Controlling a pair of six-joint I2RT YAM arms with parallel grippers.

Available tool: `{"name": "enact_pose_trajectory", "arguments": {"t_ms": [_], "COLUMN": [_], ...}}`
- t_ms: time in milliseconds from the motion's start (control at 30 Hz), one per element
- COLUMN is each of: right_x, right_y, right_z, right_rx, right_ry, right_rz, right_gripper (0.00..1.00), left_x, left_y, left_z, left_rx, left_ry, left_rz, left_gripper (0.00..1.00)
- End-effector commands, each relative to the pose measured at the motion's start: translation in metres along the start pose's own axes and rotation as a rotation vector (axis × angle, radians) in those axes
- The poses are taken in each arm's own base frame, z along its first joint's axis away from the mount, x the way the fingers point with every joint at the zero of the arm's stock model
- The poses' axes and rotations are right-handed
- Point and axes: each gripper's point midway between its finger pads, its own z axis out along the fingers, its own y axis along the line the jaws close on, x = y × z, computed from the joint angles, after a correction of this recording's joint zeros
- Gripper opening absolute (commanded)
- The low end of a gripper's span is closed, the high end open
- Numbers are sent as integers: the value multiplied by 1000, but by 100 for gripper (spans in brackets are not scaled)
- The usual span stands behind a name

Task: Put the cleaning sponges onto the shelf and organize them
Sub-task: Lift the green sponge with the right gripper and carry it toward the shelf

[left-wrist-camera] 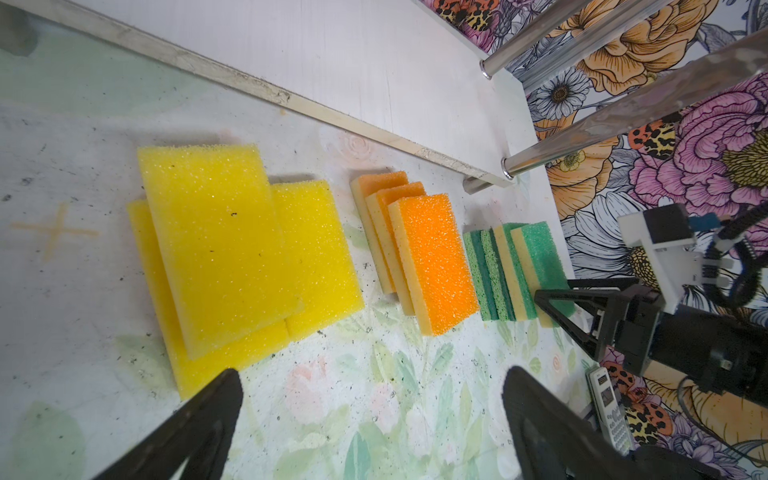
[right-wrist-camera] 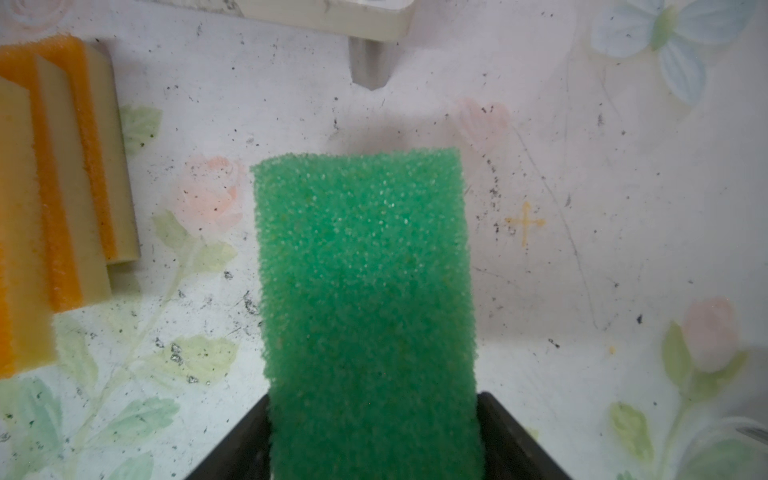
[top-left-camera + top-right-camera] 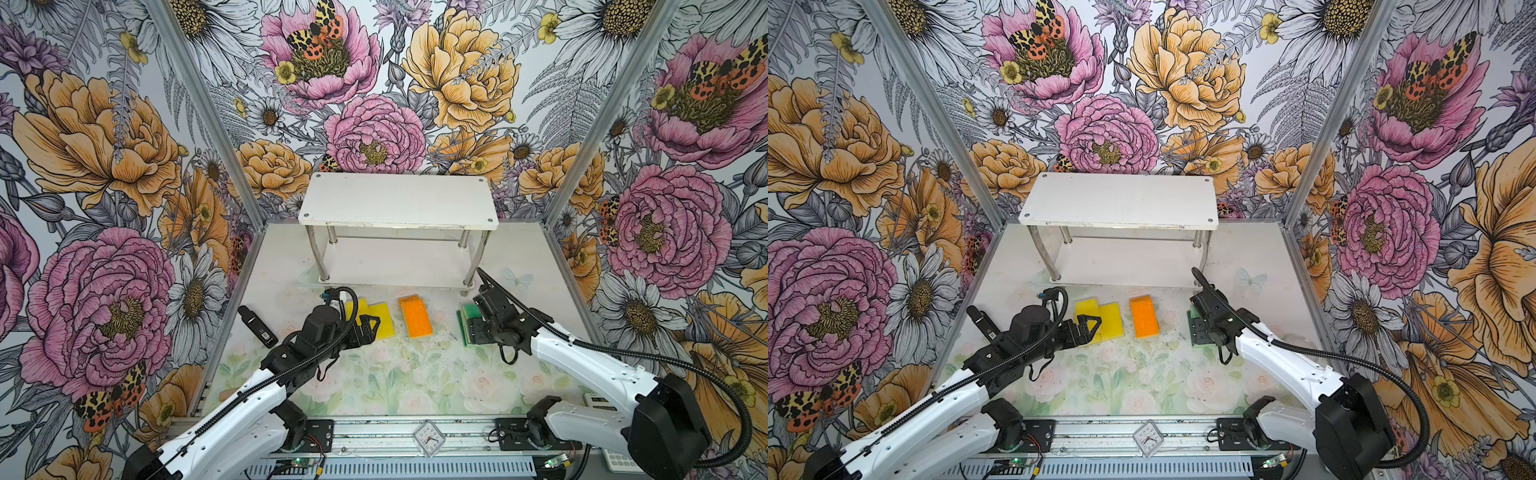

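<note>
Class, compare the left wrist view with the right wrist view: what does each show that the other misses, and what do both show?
Only the left wrist view: the yellow sponges, the darker green sponges and a calculator. Only the right wrist view: a blue butterfly print. Both: the orange sponges, the light green sponge and the shelf's bottom board.

White shelf (image 3: 399, 199); yellow sponges (image 1: 224, 249), orange sponges (image 1: 436, 266), green sponges (image 1: 540, 249).

Both top views look down from high before the white, chrome-legged two-board shelf (image 3: 398, 198), sharing everything. Wrist views sit low before it, sharing orange foam sponges (image 1: 432, 262); the right crowds a green foam sponge (image 2: 365, 291).
</note>
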Motion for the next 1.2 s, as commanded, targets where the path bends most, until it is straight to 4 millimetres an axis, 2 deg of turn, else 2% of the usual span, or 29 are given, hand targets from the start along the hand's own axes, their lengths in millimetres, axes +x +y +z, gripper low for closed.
{"name": "enact_pose_trajectory", "arguments": {"t_ms": [0, 533, 1167], "right_x": [-12, -6, -4], "right_y": [1, 4, 8], "right_z": [0, 9, 13], "right_rx": [15, 18, 11], "right_ry": [-45, -32, -23], "right_rz": [-6, -13, -24], "right_gripper": [73, 72, 76], "left_x": [3, 5, 8], "left_y": [2, 3, 4], "left_z": [3, 7, 9], "left_rx": [8, 4, 4], "left_ry": [13, 31, 46], "left_rz": [-10, -14, -18], "left_gripper": [99, 99, 99]}}
